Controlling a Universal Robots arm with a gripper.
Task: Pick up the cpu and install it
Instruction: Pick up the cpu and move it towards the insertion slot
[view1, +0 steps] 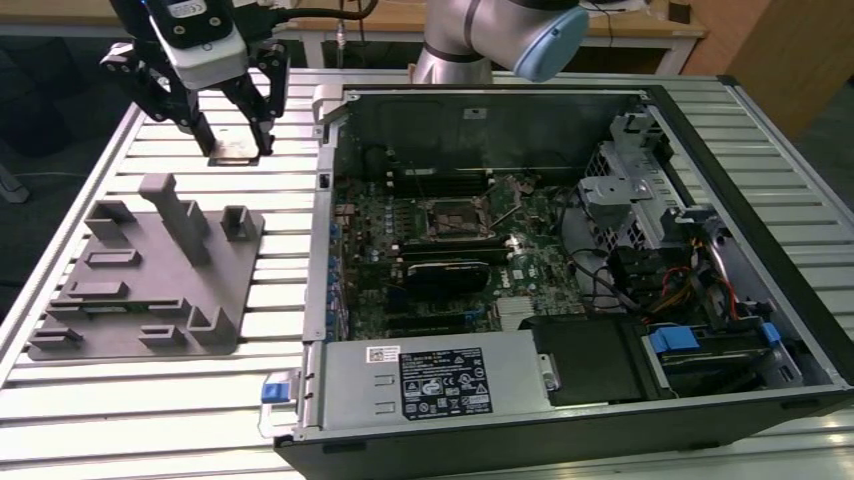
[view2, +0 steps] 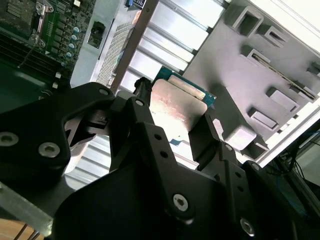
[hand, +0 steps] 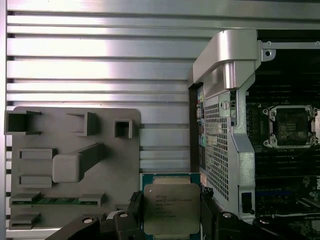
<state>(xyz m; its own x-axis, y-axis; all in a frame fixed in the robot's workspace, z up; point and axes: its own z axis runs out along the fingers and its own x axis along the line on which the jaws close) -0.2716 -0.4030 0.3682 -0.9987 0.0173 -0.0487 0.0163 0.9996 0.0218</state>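
Between the pincer's (view1: 238, 152) two fingertips sits the cpu (view1: 236, 156), over the slatted worktop (view1: 160, 400) at the exterior view's upper left. It is past the far edge of the grey fixture plate (view1: 147, 270) and just outside the open computer case (view1: 561, 440). First wrist view: cpu (hand: 171, 209) is metal plate up with a green rim showing, and a black finger (hand: 133, 210) presses one side edge, with another on the opposite edge. Pincer (hand: 171, 214) is narrowed down to the chip's width, clamped on it and touching nothing else. Second wrist view: shiny chip (view2: 177, 102) is gripped edge to edge by the pincer (view2: 175, 114) and looks raised off the slats, overlapping the corner of the fixture plate (view2: 260, 75) behind it. Chip is level, not tilted, in the first wrist view. It sits in the gap between the fixture plate (hand: 75, 165) and the case's perforated corner (hand: 225, 55). Motherboard socket (view1: 451, 216) is inside the case, well apart from the chip and open with its frame bare (hand: 291, 125). Arm body hangs above the case's back wall.
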